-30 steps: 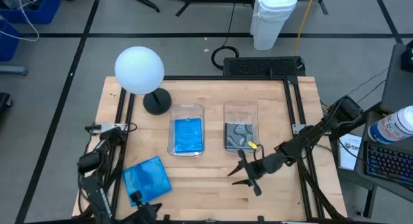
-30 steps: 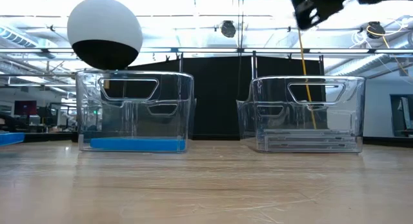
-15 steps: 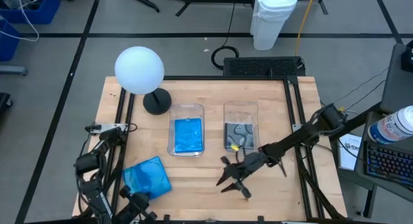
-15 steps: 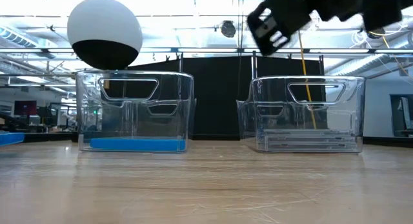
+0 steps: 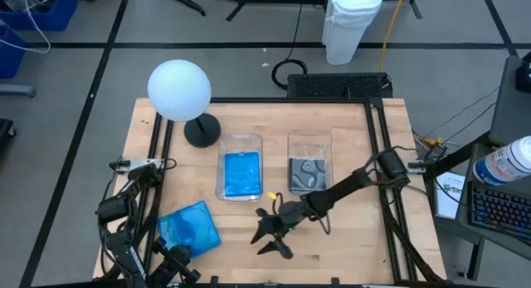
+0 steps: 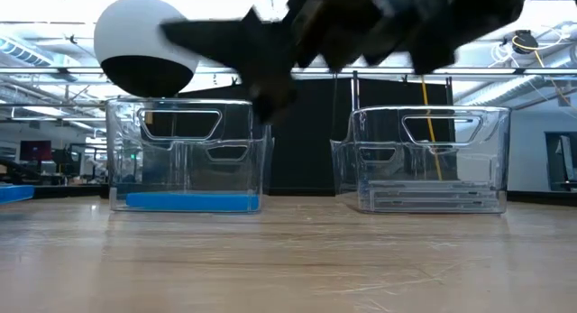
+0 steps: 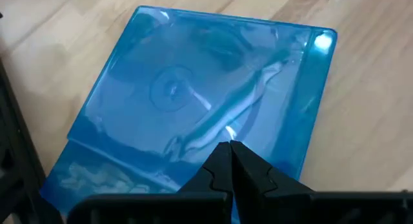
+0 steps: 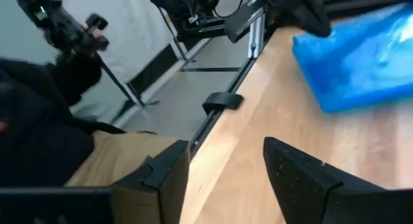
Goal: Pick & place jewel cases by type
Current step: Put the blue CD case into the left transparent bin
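A stack of two bright blue jewel cases (image 5: pixel 189 228) lies flat near the table's near-left corner, also seen in the left wrist view (image 7: pixel 200 101) and right wrist view (image 8: pixel 361 56). My left gripper (image 7: pixel 227 150), shut, hovers at the stack's near edge (image 5: pixel 176 256). My right gripper (image 5: pixel 270 234), open and holding nothing, hangs above the table's middle, right of the stack; its fingers (image 8: pixel 226 166) point toward it. One blue case (image 5: pixel 241 173) lies in the left clear bin. Grey-patterned clear cases (image 5: pixel 309 172) lie in the right bin. My left gripper's shut fingertips (image 7: pixel 222 161) stand over the top blue case near its near edge (image 7: pixel 213 137), coming from the table's near side. Whether they touch it, I cannot tell.
A white globe lamp (image 5: pixel 178 89) on a black base (image 5: pixel 202 130) stands at the far left. The two clear bins (image 6: pixel 189 155) (image 6: pixel 424 160) sit side by side mid-table. Black frame rails (image 5: pixel 377 147) run along the table's left and right edges.
My right gripper has swept toward the table's left, from beside the right bin's near end to in front of the left bin, closing on the blue stack and staying open. In the low view it has dropped into the picture across the bins.
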Robot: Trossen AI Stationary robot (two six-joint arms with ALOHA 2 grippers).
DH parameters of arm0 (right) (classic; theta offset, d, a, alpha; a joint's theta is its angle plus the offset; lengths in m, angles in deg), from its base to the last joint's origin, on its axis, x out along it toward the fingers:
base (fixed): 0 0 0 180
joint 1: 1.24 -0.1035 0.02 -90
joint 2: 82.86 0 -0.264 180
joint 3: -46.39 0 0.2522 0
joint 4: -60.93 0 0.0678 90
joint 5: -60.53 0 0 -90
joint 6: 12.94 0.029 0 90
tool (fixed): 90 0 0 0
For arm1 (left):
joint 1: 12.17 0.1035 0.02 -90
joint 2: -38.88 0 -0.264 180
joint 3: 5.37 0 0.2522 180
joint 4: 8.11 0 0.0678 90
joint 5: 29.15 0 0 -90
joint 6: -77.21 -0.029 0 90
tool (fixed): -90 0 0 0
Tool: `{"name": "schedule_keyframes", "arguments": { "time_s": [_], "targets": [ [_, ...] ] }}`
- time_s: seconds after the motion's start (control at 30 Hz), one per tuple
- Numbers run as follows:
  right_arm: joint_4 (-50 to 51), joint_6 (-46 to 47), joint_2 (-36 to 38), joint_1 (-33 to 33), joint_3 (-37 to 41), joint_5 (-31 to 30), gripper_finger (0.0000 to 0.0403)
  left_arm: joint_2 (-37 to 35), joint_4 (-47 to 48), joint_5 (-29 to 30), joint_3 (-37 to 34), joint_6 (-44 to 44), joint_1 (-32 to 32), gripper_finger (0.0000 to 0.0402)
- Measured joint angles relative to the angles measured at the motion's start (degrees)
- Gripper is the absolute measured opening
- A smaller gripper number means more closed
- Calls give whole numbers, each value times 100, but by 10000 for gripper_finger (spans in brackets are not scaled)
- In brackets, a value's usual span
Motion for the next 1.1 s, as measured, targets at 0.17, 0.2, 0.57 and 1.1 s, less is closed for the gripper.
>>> {"name": "schedule_keyframes", "arguments": {
  "time_s": [0.17,0.2,0.57,1.1],
  "targets": [
    [-84,588,-523,75,-318,171,214,3,-216,-181,-249,17,-33,10],
    [-105,681,-616,61,-389,147,216,4,-269,-205,-289,7,-36,7],
    [95,1582,-1112,130,-1343,-117,208,1,-475,-229,-476,-121,-47,5],
    [349,2284,-2229,475,-2566,-9,233,14,-498,392,-433,-329,-65,5]
  ]
}}
